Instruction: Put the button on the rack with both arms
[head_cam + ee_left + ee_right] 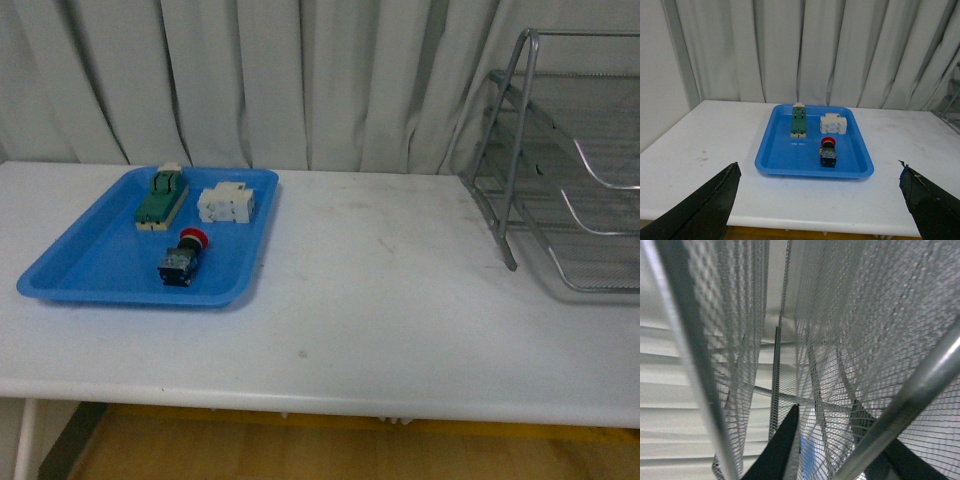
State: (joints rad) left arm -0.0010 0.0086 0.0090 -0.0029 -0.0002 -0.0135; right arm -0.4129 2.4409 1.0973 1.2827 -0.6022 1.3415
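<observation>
Front, left wrist share tray [90,265]; right against rack [865,315]

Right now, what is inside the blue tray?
The blue tray holds three things: the button nearest the robot, a green-topped block and a white block behind it. Nothing covers them; only the floor under each is hidden.

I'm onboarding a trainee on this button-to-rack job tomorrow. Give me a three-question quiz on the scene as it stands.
1. True or false: the button lies in the blue tray, apart from the rack.
2. How many items lie in that tray? A two, B three, C four.
3. Fill in: the left claw is ___.
Key: 1 true; 2 B; 3 open.
</observation>
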